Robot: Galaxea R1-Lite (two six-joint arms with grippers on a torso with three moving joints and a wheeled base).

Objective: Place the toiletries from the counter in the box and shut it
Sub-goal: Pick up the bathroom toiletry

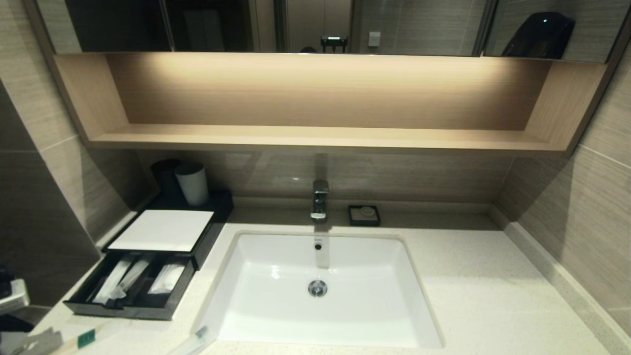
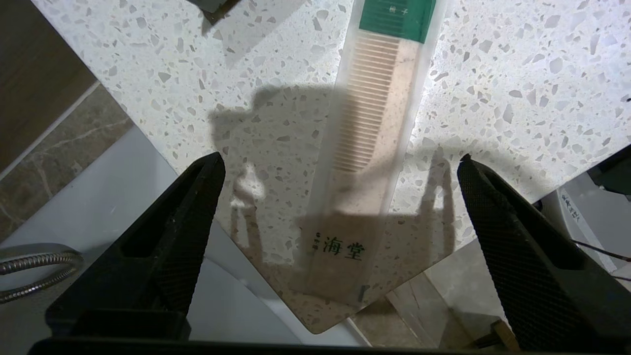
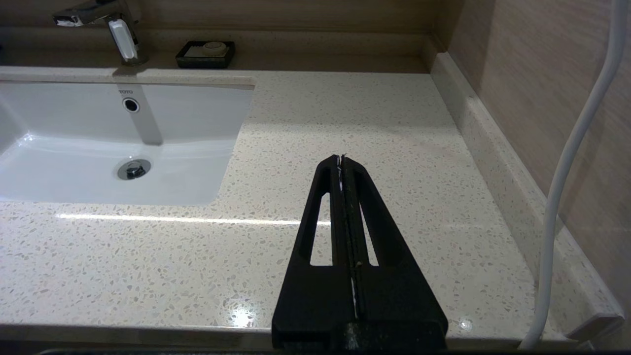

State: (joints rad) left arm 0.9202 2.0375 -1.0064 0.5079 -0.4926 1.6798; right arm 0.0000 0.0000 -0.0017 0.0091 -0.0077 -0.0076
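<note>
The box [image 1: 162,229] stands at the left on the counter [image 1: 493,296], its drawer [image 1: 123,308] pulled out with several whitish packets [image 1: 167,277] in its compartments. A slim packet with a green label [image 1: 86,338] lies on the counter in front of the drawer. A toothbrush packet [image 1: 194,340] lies by the sink's front left corner. In the left wrist view this green-labelled packet [image 2: 374,148] holds a comb. My left gripper [image 2: 340,157] hangs open above its near end, one finger on each side, touching nothing. My right gripper [image 3: 341,158] is shut and empty over the counter right of the sink.
A white sink [image 1: 320,256] with a tap [image 1: 319,199] fills the middle of the counter. A light grey cup [image 1: 192,183] stands behind the box, and a small black soap dish [image 1: 364,215] sits at the back. A wooden shelf [image 1: 315,135] runs above. The counter's corner edge [image 2: 315,325] lies under my left gripper.
</note>
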